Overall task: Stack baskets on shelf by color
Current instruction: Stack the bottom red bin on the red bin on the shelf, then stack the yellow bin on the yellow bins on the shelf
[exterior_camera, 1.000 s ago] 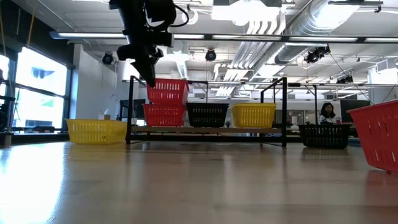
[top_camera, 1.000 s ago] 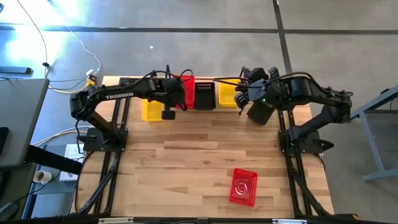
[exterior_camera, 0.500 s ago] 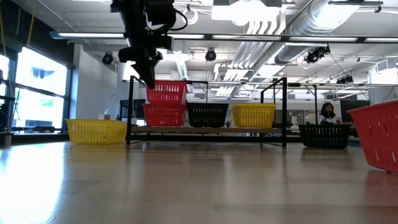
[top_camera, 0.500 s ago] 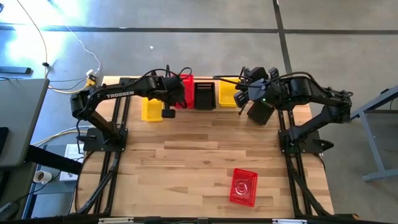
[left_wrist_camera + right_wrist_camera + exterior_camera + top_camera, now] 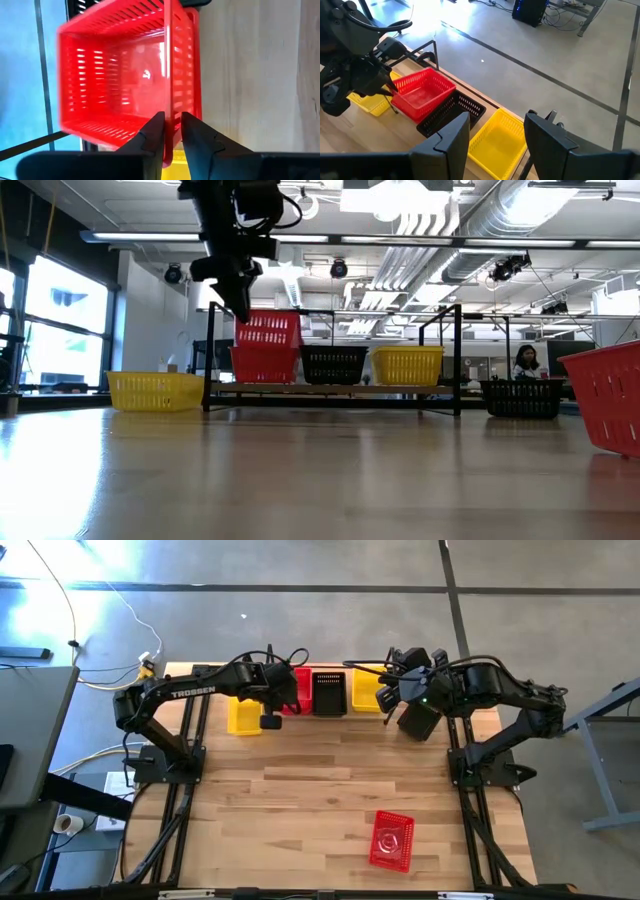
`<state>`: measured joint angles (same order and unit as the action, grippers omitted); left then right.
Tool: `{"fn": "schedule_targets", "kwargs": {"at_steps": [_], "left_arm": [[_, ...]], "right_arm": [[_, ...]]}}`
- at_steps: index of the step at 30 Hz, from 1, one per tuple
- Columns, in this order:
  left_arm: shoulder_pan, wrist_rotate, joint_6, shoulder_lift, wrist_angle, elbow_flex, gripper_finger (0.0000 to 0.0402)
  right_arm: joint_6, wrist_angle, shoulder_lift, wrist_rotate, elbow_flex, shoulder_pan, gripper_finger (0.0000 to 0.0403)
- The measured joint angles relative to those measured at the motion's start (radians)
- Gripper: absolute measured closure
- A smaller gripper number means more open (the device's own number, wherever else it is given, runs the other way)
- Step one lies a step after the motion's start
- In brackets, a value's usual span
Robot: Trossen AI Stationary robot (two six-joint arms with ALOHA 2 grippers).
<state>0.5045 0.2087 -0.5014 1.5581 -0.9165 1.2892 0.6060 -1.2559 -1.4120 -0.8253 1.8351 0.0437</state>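
My left gripper (image 5: 242,308) is opening, letting go of a red basket (image 5: 268,328) over the left end of the shelf (image 5: 340,388). That basket sits partly inside a second red basket (image 5: 262,366) standing on the plank. A black basket (image 5: 330,692) and a yellow basket (image 5: 367,692) stand beside them on the shelf. My right gripper (image 5: 495,142) is open and empty, held above the shelf's right end (image 5: 392,690). My left gripper is loosely astride the rim of the upper red basket's near wall (image 5: 172,117), close to its left corner, one finger (image 5: 155,132) inside the basket and one (image 5: 194,135) outside. The fingers come from above, pointing down. The basket stays open side up, its bottom inside the lower red basket.
A yellow basket (image 5: 244,718) stands on the table left of the shelf. A black basket (image 5: 418,720) stands at the right, under my right arm. A red basket (image 5: 391,838) lies near the front edge. A person (image 5: 525,362) sits in the room behind.
My left gripper has begun to open, letting go of the red basket. The basket has sunk into the red basket on the shelf.
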Motion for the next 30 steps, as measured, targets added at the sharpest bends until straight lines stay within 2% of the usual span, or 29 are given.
{"fn": "schedule_targets", "kwargs": {"at_steps": [6,17,26,30], "left_arm": [[0.000,-0.053,-0.018,0.000,0.001,0.000,0.0318],[-0.002,-0.023,-0.017,0.000,-0.027,0.012,0.0251],[-0.034,-0.139,0.063,-0.031,-0.125,0.129,0.0252],[-0.067,-0.160,0.152,-0.070,-0.169,0.162,0.0256]], "right_arm": [[0.000,0.000,0.000,-0.003,0.000,0.000,0.0232],[0.023,0.000,0.000,-0.005,0.000,0.000,0.0232],[0.016,0.000,0.000,0.021,0.000,0.000,0.0232],[-0.016,0.000,0.000,0.058,0.000,0.000,0.0232]]}}
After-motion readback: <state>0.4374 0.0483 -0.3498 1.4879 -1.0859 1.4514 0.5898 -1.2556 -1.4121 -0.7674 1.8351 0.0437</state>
